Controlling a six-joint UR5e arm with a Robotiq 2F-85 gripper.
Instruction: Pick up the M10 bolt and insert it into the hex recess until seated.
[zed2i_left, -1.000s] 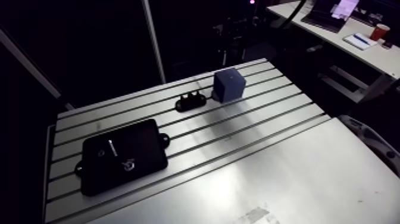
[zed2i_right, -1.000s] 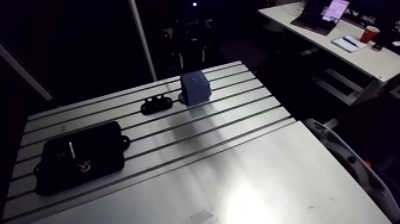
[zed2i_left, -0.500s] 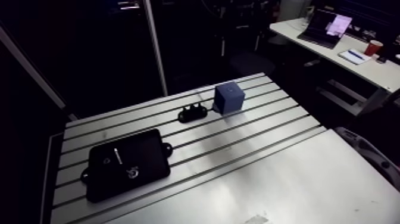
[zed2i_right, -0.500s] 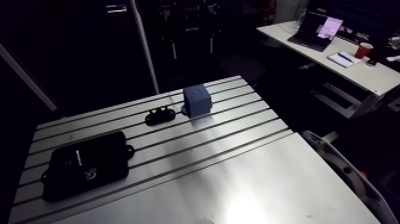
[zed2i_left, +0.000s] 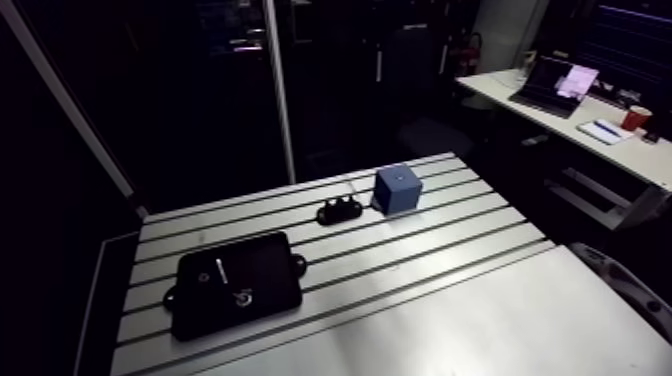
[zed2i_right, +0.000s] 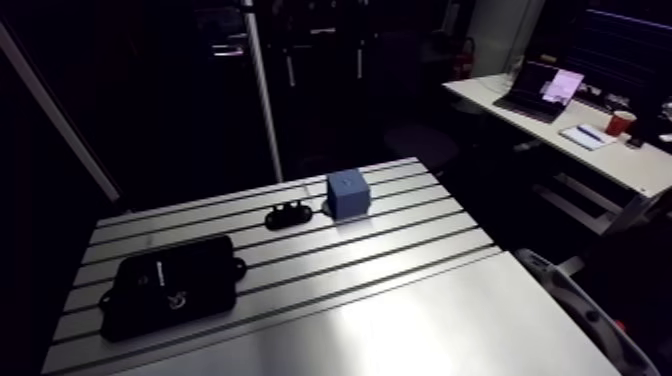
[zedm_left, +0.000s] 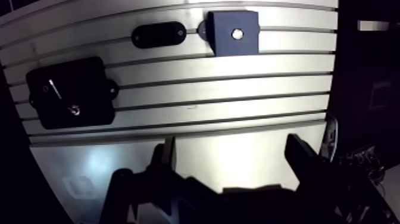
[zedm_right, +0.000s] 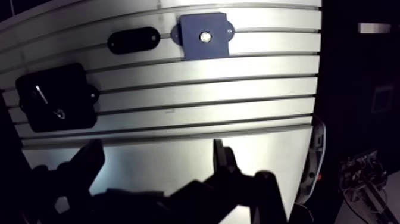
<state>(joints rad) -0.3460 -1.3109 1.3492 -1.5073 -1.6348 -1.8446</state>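
The table (zed2i_left: 450, 300) has a slotted part and a smooth plate beside it. All the things sit on the slotted part, and the plate is bare. In the wrist view the gripper (zedm_left: 233, 156) hangs over the plate with its fingers (zedm_left: 168, 156) spread wide and nothing between them. Several bare slots lie between it and the things ahead. The black tray (zed2i_left: 265, 275) lies near a corner of the table, close to the side edge. The blue cube (zed2i_left: 397, 189) stands well apart from the tray, near the far edge, with the recess (zedm_left: 237, 34) a bright spot in its top. A small black block (zed2i_left: 338, 211) sits just beside the cube, on the tray's side. The bolt (zed2i_left: 218, 271) lies flat on the tray, and a small ring (zed2i_left: 241, 296) lies near it.
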